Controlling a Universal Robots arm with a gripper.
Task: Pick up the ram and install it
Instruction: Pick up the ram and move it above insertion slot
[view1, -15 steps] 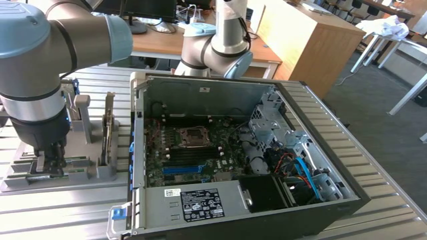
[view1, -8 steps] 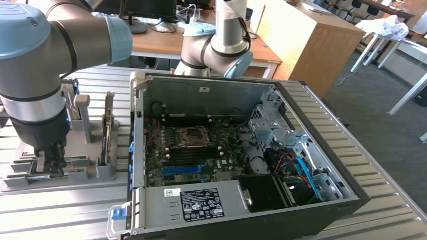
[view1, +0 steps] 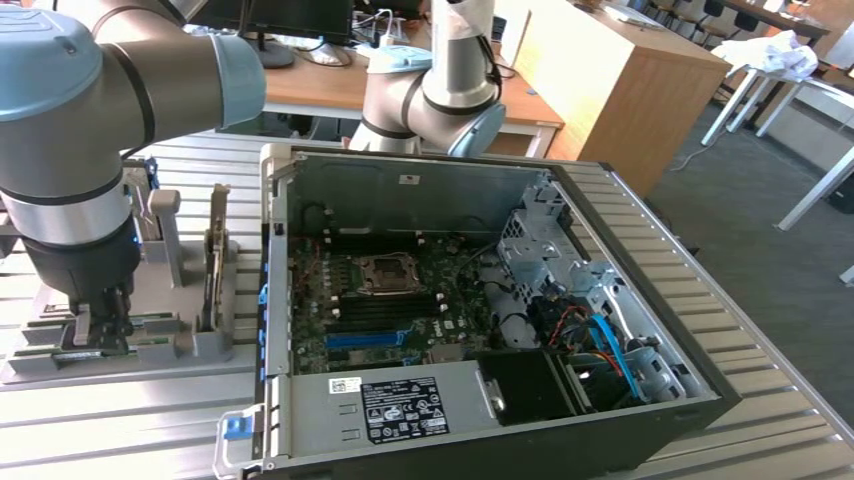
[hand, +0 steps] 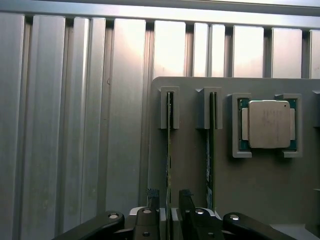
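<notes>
Tool (hand: 169, 195) jaws apart, straddling the left ram (hand: 170, 125) standing on edge in the grey holder (hand: 190, 170); closing off-centre could tilt it and jam it in the slots.

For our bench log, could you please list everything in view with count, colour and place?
ram sticks: two, green, on edge in holder slots
processor chip: one, silver, in holder pocket
holder: one, grey, on table beside case
computer case: one, black, open, mid-table
motherboard: one, green, inside case
wooden cabinet: one, tan, behind the table
table: one, silver, ribbed, under everything
arms: two, grey and blue, one above holder, one behind case
gripper: one, dark, open, astride one ram stick
</notes>
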